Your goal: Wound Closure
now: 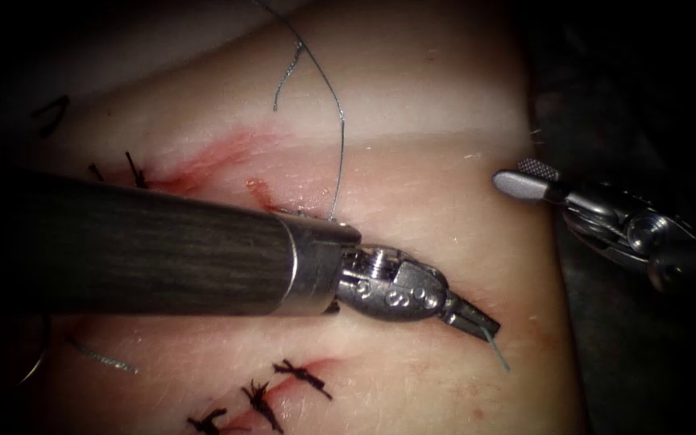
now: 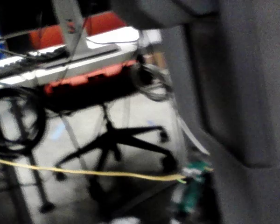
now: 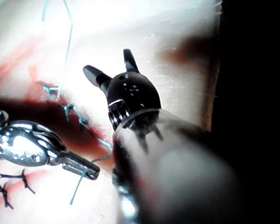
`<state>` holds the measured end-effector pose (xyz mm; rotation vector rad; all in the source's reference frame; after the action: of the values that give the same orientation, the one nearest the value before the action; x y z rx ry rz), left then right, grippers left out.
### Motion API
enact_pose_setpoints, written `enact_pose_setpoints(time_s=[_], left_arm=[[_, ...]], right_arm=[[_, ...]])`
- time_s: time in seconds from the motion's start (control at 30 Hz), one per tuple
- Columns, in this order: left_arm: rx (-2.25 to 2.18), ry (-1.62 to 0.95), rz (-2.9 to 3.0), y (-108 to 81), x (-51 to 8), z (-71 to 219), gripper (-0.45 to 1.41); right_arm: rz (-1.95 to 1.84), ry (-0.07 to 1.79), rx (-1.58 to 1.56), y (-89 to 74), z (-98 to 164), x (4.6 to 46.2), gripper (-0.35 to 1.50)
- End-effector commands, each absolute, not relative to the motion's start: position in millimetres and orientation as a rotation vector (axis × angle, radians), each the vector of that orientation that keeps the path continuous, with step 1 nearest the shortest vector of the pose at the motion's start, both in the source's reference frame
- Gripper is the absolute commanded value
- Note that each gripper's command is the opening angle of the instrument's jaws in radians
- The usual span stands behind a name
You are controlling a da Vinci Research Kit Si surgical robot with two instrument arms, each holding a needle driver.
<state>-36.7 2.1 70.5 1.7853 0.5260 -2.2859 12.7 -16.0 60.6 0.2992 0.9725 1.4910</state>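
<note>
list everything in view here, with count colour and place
tissue: one, pale pink, under both tools
red fluid: smears along the cut, upper left
thread: one grey strand, running up from the cut near the left tool's shaft
short thread end: one, grey, in the left tool's jaws
stitches: several, black, along the lower cut
curved grey piece: one, lower left on the tissue; needle or thread, cannot tell
left tool: silver tip, dark shaft, shut on the thread end
right tool: silver, jaws open, holds nothing, at the tissue's right edge
</note>
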Motion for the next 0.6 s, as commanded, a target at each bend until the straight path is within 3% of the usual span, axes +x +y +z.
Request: enact_pose_setpoints(time_s=[0.03, 0.37, 0.6], left_arm=[[1.813, 0.522, -2.291, 2.9, -37.0, 71.0, -0.45], [2.131, 0.635, -2.571, 9.9, -33.4, 74.5, -0.45], [2.175, 0.682, -2.630, 11.0, -32.3, 75.5, -0.45]], right_arm=[[1.488, 0.974, 0.303, -16.2, 60.8, 13.2, 1.47], [1.347, 0.982, 0.360, -16.8, 61.1, 10.2, 1.30], [1.263, 0.998, 0.428, -21.5, 63.0, 11.0, 1.42]])
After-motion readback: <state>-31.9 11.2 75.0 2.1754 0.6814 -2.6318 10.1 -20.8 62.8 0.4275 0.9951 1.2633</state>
